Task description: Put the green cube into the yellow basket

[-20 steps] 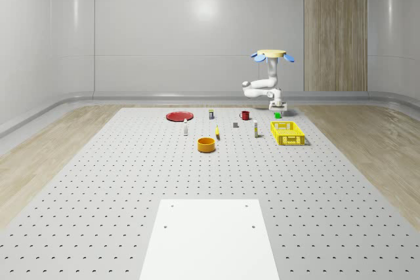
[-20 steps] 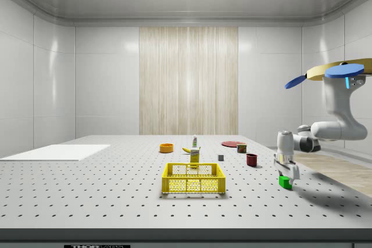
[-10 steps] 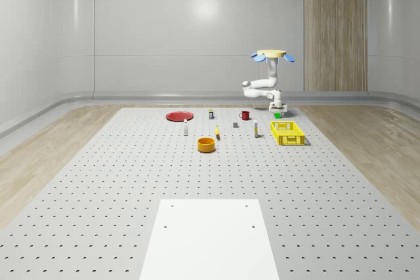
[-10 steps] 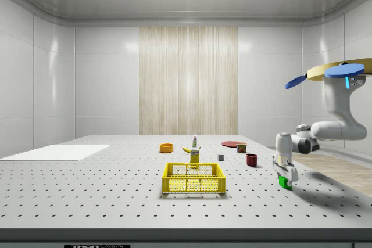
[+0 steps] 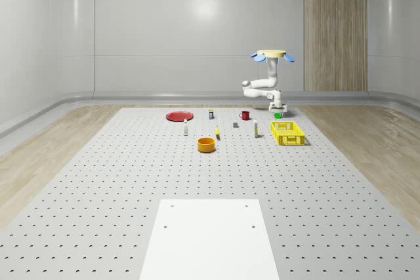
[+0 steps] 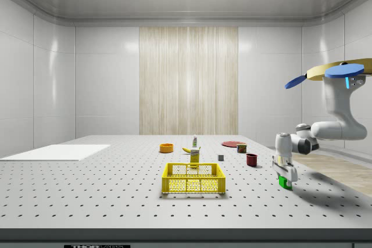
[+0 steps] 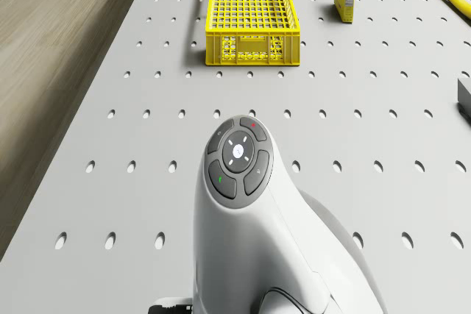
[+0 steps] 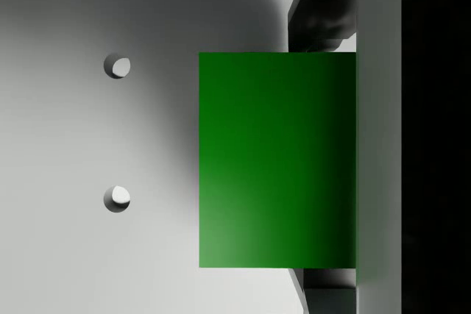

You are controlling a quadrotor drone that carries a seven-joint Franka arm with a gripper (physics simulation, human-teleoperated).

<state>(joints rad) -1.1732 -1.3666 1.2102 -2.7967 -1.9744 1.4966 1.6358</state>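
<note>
My claw (image 6: 285,173) hangs point-down at the lower right of the side view, directly over the green cube (image 6: 285,183). The cube sits on the perforated table (image 6: 87,190), well apart from the yellow basket (image 6: 193,186) at lower centre. The claw's tip meets the cube's top edge there, and I cannot say whether the two touch. Whether my claw is released or clenched, I cannot tell either. In the wrist view the cube (image 8: 277,159) looms large and close, with a dark part of the claw running along one side of it and bare table with two holes on the other. In the side view my drone (image 6: 343,71) hovers at the right edge, its rotors cut off by the frame. The whole-scene view gives it whole (image 5: 271,54), right of centre and above the table's far end. There the cube (image 5: 277,115) is a small green speck under the claw (image 5: 277,107), just behind the basket (image 5: 289,141). In the drone view my own arm (image 7: 239,159) covers the table beneath it, with the basket (image 7: 252,44) lying beyond.
</note>
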